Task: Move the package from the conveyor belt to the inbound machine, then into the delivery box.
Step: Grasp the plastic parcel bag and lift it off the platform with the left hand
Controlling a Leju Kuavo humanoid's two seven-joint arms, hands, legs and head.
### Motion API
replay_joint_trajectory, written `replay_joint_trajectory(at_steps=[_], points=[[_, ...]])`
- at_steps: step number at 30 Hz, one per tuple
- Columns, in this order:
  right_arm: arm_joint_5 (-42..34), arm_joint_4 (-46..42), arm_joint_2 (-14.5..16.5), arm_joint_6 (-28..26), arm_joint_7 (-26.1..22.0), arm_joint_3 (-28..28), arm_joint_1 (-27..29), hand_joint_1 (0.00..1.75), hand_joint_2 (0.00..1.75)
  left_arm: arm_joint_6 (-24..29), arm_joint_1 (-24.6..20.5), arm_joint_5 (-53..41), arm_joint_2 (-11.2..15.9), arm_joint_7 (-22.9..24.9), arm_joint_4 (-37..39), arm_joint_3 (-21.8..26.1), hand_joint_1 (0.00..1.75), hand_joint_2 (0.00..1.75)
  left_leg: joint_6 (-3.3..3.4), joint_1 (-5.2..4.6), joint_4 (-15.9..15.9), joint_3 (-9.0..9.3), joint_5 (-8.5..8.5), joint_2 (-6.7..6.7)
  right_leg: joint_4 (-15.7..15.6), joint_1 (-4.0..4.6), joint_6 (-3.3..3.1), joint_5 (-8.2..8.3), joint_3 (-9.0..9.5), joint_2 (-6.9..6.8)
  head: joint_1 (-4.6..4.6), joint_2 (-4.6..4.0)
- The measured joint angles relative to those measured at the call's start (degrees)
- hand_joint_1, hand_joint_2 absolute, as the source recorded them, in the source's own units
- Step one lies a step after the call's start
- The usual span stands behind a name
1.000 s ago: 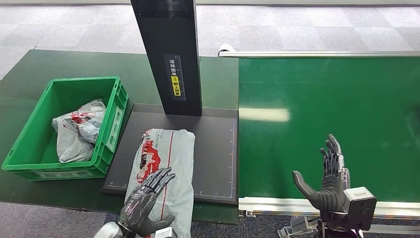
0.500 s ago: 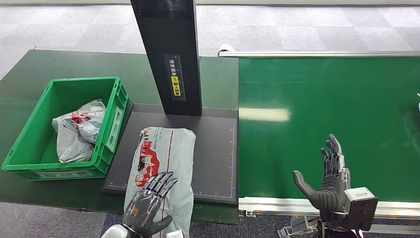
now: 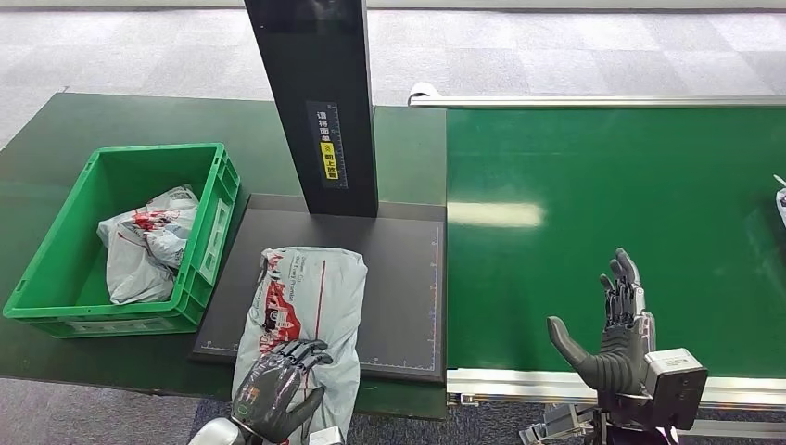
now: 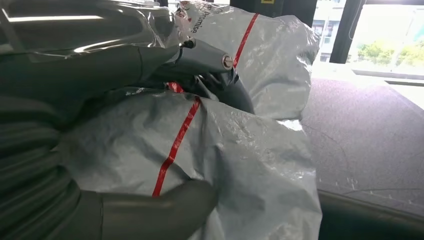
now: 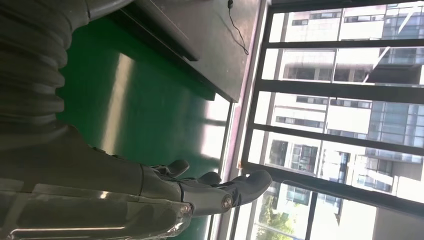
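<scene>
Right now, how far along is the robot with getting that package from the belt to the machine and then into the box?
First leg looks done: the package lies on the inbound machine's black platform, off the conveyor belt. In hand: the left hand grips its near end, fingers pressing into the plastic. Left: lifting it into the green delivery box, which already holds other bags. The right hand waits open over the belt, where another package shows at the edge.

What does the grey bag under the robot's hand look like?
The grey package is a soft, crinkled plastic mailer with a thin red stripe and red printing. It lies flat on the black scanner platform, its near end hanging past the edge. The left hand grips that near end, fingers and thumb both on top.
</scene>
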Motion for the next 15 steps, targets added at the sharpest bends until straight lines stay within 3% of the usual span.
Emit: replay_joint_trajectory(at_steps=[11,15], points=[[-0.02,-0.02,0.0,-0.05,0.1,-0.01,-0.05,0.0,1.75,-0.04,0.02,3.11,0.0,-1.58,-0.73,0.2,1.75,1.75,0.0,0.0,0.0,0.0,0.0,0.0,0.0,0.0,0.0,0.0,0.0,0.0,0.0,0.0],[-0.1,-0.01,0.0,-0.17,0.1,-0.02,0.03,0.0,1.75,-1.11,0.53,8.85,0.02,-4.53,-1.76,0.64,1.75,1.75,0.0,0.0,0.0,0.0,0.0,0.0,0.0,0.0,0.0,0.0,-0.01,0.0,0.01,0.0]])
